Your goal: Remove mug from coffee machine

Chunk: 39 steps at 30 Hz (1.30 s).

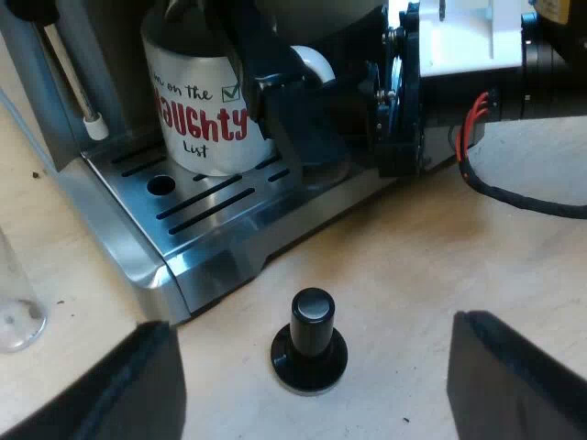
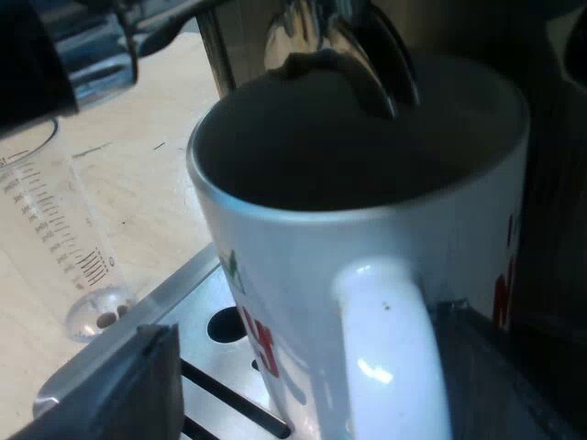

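Fingers (image 2: 119, 394) of the right gripper (image 2: 303, 367) stood spread to either side of the mug's handle (image 2: 390, 348). One was right at the handle and the other well clear of it, so nothing was pinched yet. The left gripper (image 1: 312, 325) hung over the table (image 1: 413, 257) with its fingers (image 1: 514, 380) wide apart and empty, above the tamper (image 1: 309, 341).

The mug (image 1: 206, 110) sat upright on the slotted tray (image 1: 211, 206) at the machine's (image 1: 55, 82) front, under the metal spout (image 2: 339, 46), which hung just over its rim. A glass (image 2: 73, 247) with a few beans in its bottom stood near the tray.

I judged the mug to be stiff glazed ceramic: fairly heavy, slick on its shiny wall, and apt to chip if knocked against the spout or tray. The handle looked the best hold, pinched across its loop. With the spout so close above, it would likely need drawing outward, level, before any lift.

It was white and glossy, with black script, "NAUGHTY" in red block letters and a small green ticked box. Its inside was dark, and I could not tell whether it held coffee.
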Each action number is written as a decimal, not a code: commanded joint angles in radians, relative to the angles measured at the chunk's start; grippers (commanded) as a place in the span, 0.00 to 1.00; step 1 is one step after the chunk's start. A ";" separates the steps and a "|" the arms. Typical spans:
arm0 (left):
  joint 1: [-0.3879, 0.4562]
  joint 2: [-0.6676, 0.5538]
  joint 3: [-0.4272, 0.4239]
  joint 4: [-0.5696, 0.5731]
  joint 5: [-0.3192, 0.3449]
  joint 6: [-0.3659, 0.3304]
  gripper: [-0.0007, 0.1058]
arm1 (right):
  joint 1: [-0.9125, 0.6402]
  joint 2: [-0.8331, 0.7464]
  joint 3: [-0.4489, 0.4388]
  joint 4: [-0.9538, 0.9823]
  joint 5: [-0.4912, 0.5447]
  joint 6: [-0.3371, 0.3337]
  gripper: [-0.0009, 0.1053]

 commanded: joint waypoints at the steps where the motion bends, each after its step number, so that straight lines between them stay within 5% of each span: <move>1: -0.002 0.002 -0.001 -0.006 -0.010 0.001 0.59 | -0.003 -0.008 -0.013 -0.013 -0.010 -0.009 0.47; 10: -0.002 0.002 -0.001 -0.006 -0.010 0.001 0.59 | 0.013 -0.010 -0.013 -0.013 -0.010 -0.009 0.01; 28: -0.002 0.002 -0.001 -0.012 -0.010 0.001 0.59 | 0.085 -0.106 0.008 0.147 0.125 -0.011 0.01; 39: -0.002 0.002 -0.001 -0.006 0.003 0.001 0.59 | 0.085 -0.293 0.204 0.145 0.125 -0.011 0.01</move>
